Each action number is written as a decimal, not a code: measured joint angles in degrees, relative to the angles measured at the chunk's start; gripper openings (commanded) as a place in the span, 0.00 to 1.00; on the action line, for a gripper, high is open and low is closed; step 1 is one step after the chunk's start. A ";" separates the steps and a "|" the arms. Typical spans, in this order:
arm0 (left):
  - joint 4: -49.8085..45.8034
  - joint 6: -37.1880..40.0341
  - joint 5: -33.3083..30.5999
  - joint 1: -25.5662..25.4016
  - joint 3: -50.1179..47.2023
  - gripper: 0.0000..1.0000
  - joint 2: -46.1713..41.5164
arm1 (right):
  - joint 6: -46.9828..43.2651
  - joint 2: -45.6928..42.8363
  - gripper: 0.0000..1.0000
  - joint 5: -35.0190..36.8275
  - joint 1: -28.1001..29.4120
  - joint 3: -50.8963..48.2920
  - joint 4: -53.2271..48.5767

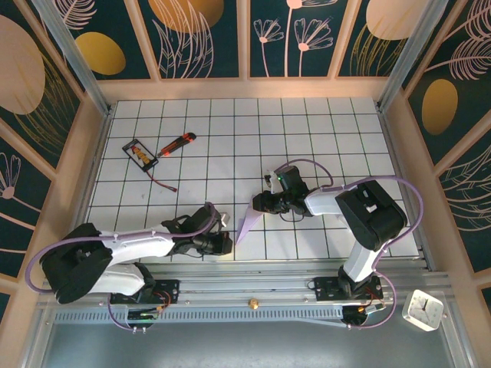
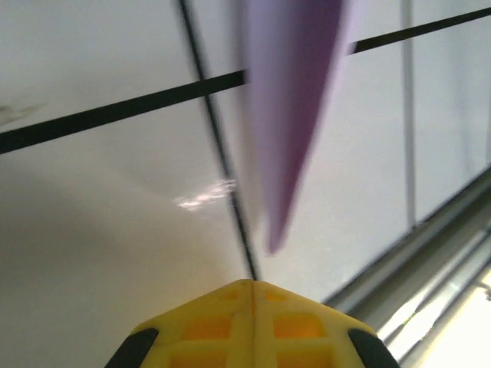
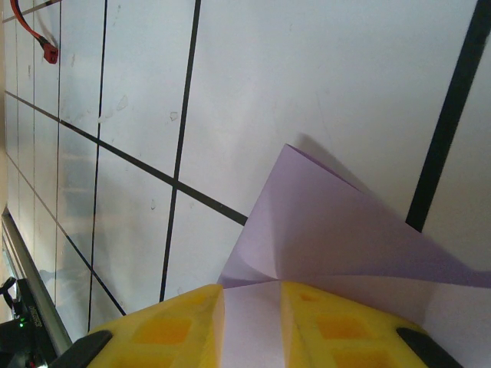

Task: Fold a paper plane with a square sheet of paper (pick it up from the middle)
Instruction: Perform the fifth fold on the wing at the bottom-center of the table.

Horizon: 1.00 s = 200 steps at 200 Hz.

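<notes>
The square sheet of paper now shows as a slim pointed lavender dart, the paper plane (image 1: pixel 248 223), slanting down to the left above the table between the two arms. My right gripper (image 1: pixel 262 204) is part open around its wide end. In the right wrist view the folded paper plane (image 3: pixel 337 230) fans out from between the yellow fingers (image 3: pixel 165 330) of my right gripper (image 3: pixel 252 295). My left gripper (image 1: pixel 225 242) is shut and holds nothing, just left of the plane's tip. In the left wrist view the blurred paper plane (image 2: pixel 290 115) hangs above and ahead of my left gripper (image 2: pixel 253 285).
A small black-framed card (image 1: pixel 140 153), a red-orange utility knife (image 1: pixel 176 142) and a thin red cable (image 1: pixel 163 182) lie at the back left. A metal rail (image 1: pixel 253 270) runs along the table's near edge. A white clock (image 1: pixel 423 309) sits beyond the near right corner.
</notes>
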 measured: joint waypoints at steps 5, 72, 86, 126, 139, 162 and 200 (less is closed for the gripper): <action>0.24 -0.04 0.33 0.00 0.48 0.00 -0.28 | 0.00 0.00 0.27 0.00 0.00 0.00 0.00; 9.73 -1.51 2.67 0.13 7.19 0.00 8.76 | 0.00 0.00 0.27 -0.02 0.00 0.02 0.00; 10.27 -1.49 2.62 0.59 7.23 0.00 10.45 | 0.00 0.00 0.27 -0.02 0.00 0.02 0.00; 11.26 -1.14 1.88 1.88 7.17 0.00 12.52 | 0.00 0.00 0.27 -0.02 0.00 0.02 0.00; 11.67 -0.83 1.73 1.95 6.97 0.00 13.20 | 0.00 0.00 0.27 -0.02 0.00 0.02 0.00; 11.74 -0.24 1.53 1.97 6.43 0.00 14.16 | 0.00 0.00 0.27 -0.02 0.00 0.02 0.00; 11.74 0.50 1.36 2.01 5.75 0.00 14.45 | 0.00 0.00 0.27 -0.02 0.00 0.02 0.00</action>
